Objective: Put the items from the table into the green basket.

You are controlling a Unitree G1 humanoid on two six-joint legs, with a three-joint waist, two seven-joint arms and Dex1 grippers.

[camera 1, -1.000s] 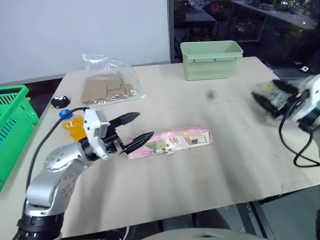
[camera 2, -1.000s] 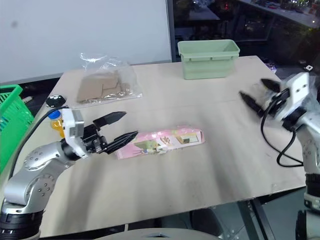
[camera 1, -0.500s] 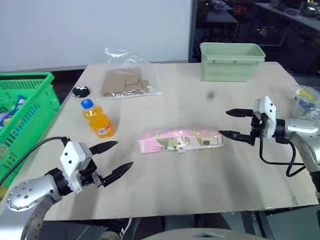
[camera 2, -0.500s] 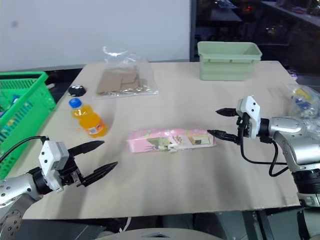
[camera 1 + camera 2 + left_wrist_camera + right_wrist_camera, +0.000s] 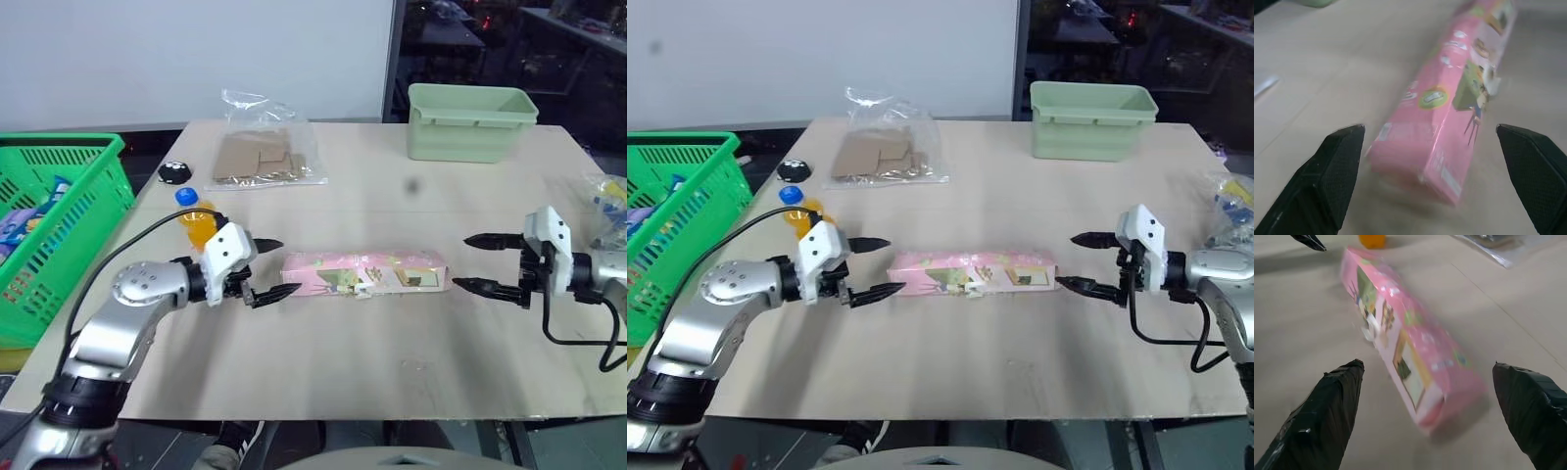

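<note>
Left eye view: both open grippers, left and right, had closed in on the long pink carton from 9 and 3 o'clock, ready for lifting it.

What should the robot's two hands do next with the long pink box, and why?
Probably slide both inward and pinch its ends. The pink carton lies flat on the table, with the open left gripper and open right gripper facing its two ends, neither touching.

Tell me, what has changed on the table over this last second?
Both arms moved to the pink carton: the left gripper and right gripper, jaws open, now face its two ends. Nothing was grasped. Carton, bottle, cardboard bag and tub stayed put.
</note>
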